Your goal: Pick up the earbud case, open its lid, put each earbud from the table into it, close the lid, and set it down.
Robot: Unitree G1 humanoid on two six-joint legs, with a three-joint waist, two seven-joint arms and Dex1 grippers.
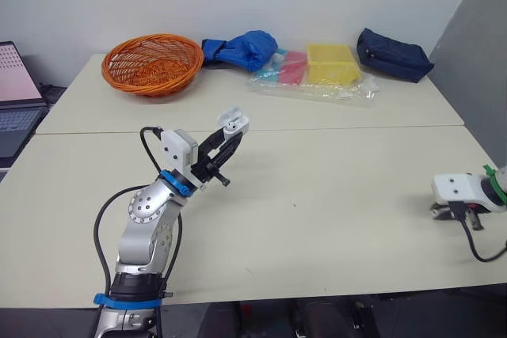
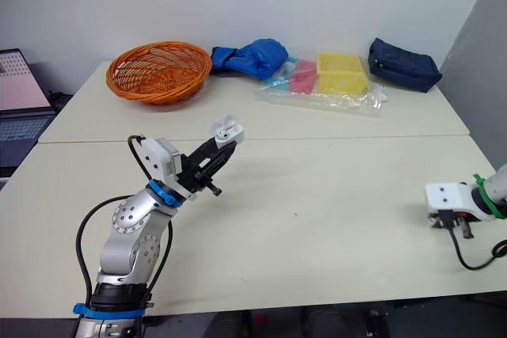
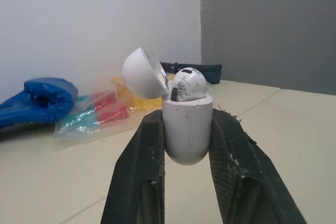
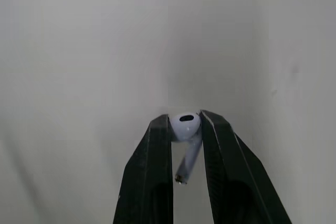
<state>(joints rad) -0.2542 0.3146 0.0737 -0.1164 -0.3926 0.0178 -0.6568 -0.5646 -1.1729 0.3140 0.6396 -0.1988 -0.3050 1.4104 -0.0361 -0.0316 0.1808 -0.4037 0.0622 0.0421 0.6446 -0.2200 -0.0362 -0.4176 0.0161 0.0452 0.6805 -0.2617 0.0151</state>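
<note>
Earbud case [image 3: 187,129]: clamped upright between the two fingers of your left gripper [image 1: 231,137], which are narrowed onto its sides. You have it held up off the table [image 1: 333,195], over the left half and well short of the orange basket [image 1: 152,62].

Lid [image 3: 143,73]: swung open, tipped back on its hinge. One earbud [image 3: 188,84] sits in the case, its rounded head standing above the rim.

Right gripper [image 4: 185,121]: low at the table's right edge, well apart from your left arm. Its fingers are nearly together, pinching the head of the second earbud [image 4: 185,125] at the tips, with the stem slanting back between them. Cannot tell whether that earbud touches the tabletop.

Far side of the table: blue bag [image 1: 242,47], yellow box [image 1: 333,62], navy pouch [image 1: 394,55]. A laptop [image 1: 16,100] sits off to your left.
</note>
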